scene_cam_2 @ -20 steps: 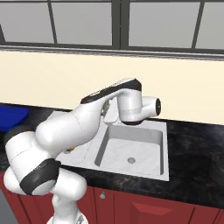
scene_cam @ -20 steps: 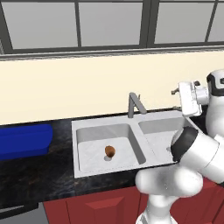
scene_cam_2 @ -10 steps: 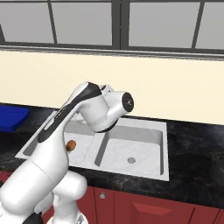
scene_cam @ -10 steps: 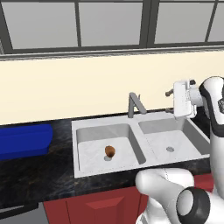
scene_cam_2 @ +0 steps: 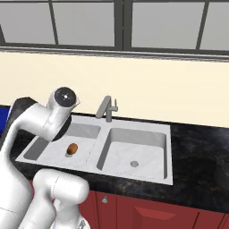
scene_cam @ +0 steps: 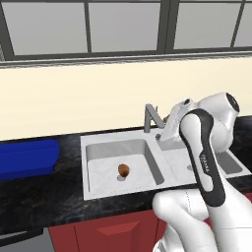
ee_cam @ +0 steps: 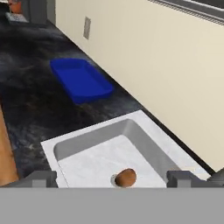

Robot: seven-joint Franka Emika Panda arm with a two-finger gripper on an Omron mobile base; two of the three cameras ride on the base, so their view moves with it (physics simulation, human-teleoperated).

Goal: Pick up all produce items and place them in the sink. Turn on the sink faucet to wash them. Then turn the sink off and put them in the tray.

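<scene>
The produce item, a small brown-orange potato (scene_cam: 124, 170), lies on the floor of the left basin of the marbled sink (scene_cam: 93, 189). It also shows in the right base view (scene_cam_2: 72, 149). The grey sink faucet (scene_cam: 150, 118) stands behind the divider, spout angled. My gripper (ee_cam: 111, 180) is open, its fingertips (ee_cam: 41, 177) set wide apart, and it holds nothing. In the hand view the potato (ee_cam: 125, 177) sits low between them, well below. The hand (scene_cam: 170, 129) hovers beside the faucet, over the divider. The blue tray (scene_cam: 27, 158) rests on the black counter left of the sink, seen empty in the hand view (ee_cam: 81, 79).
The cream wall runs close behind the sink, with windows above and an outlet (ee_cam: 87, 27) past the tray. The right basin (scene_cam_2: 134, 154) holds nothing but its drain. My white arm (scene_cam: 204, 162) covers part of that basin in the left base view.
The arm has swung left and down, from over the right basin to beside the faucet. The gripper stayed open. The potato has not moved.
</scene>
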